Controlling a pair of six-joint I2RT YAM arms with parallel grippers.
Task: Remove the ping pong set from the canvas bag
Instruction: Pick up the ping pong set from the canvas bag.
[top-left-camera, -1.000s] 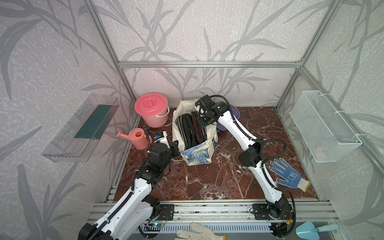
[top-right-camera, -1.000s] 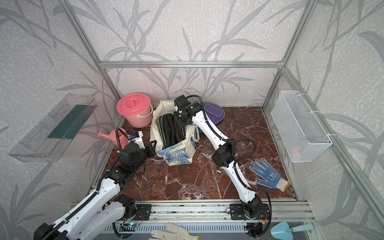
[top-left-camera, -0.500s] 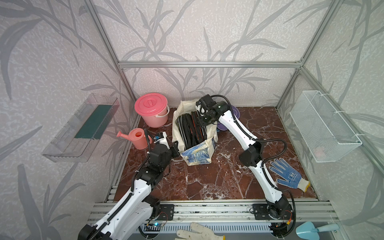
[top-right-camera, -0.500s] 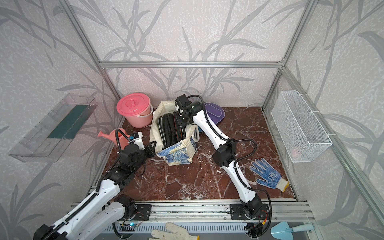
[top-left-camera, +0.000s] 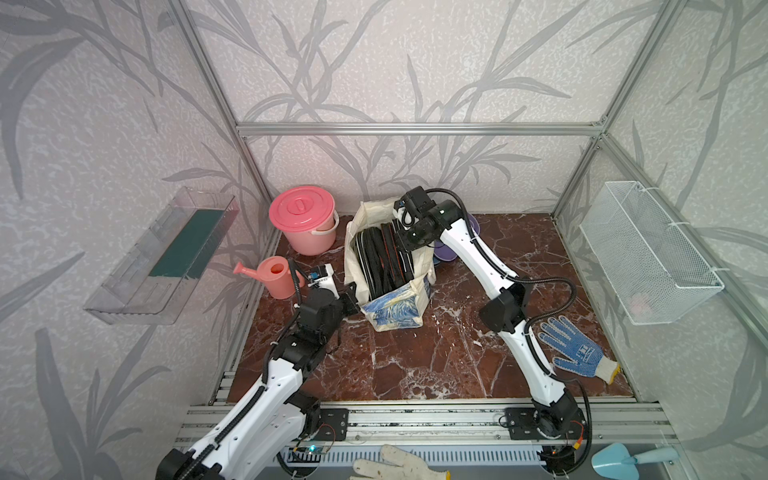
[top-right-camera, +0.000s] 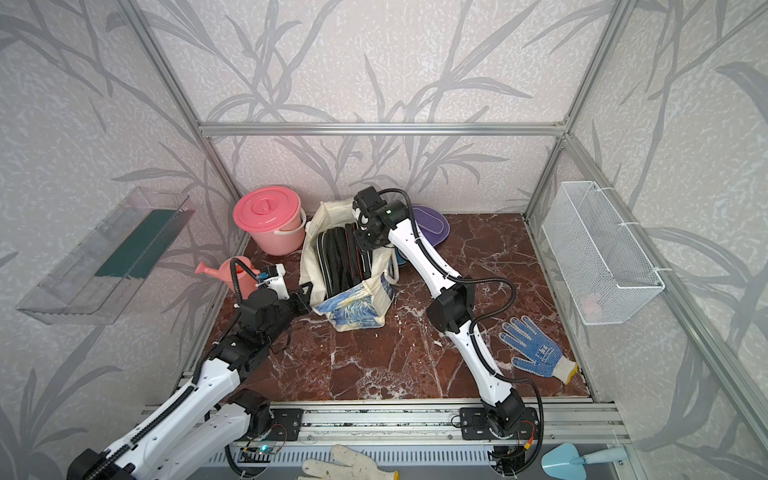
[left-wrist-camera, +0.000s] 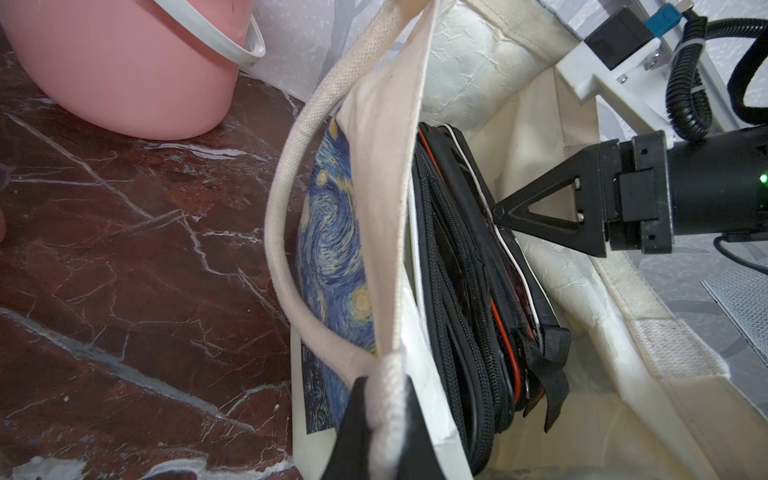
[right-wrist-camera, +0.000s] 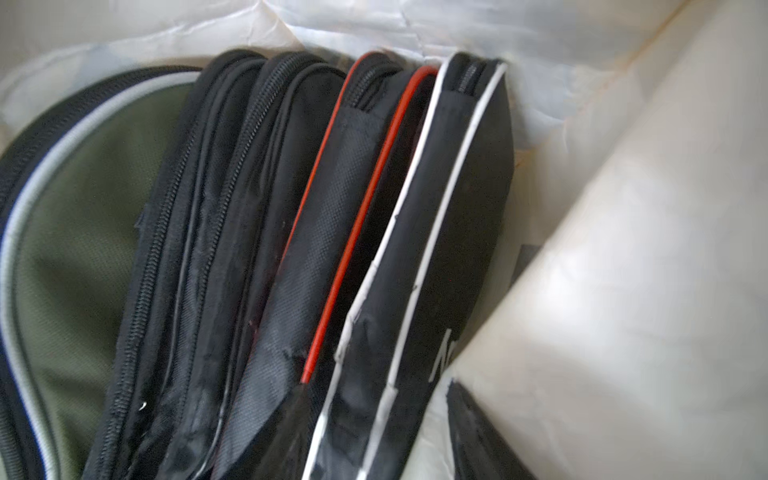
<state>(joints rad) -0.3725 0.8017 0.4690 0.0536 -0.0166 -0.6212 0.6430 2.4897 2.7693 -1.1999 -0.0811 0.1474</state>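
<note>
The bag (top-left-camera: 395, 305) stands open on the tabletop (top-left-camera: 415, 365), toward the back, near a pink bucket (top-left-camera: 301, 216). The set (top-left-camera: 384, 257) sits inside it as flat dark cases standing on edge, packed side by side, as both top views show. In the right wrist view an olive case (right-wrist-camera: 83, 270) is at one end, black zipped ones fill the middle, then comes a red-piped case (right-wrist-camera: 336, 208), and a white-piped case (right-wrist-camera: 428, 208) is last, against the bag's inner wall. A purple case (top-right-camera: 432, 224) lies flat on the tabletop to the right of the bag, outside it and partly hidden by the right arm. The left tool (left-wrist-camera: 386, 386) is clenched on the bag's rim where the handle (left-wrist-camera: 276, 216) joins it, at the near corner on the robot's left. The right tool (left-wrist-camera: 498, 212) reaches down into the bag's mouth from the right side. One of its fingers touches the white-piped case with its tip. This tool is partly open and not grasping anything.
</note>
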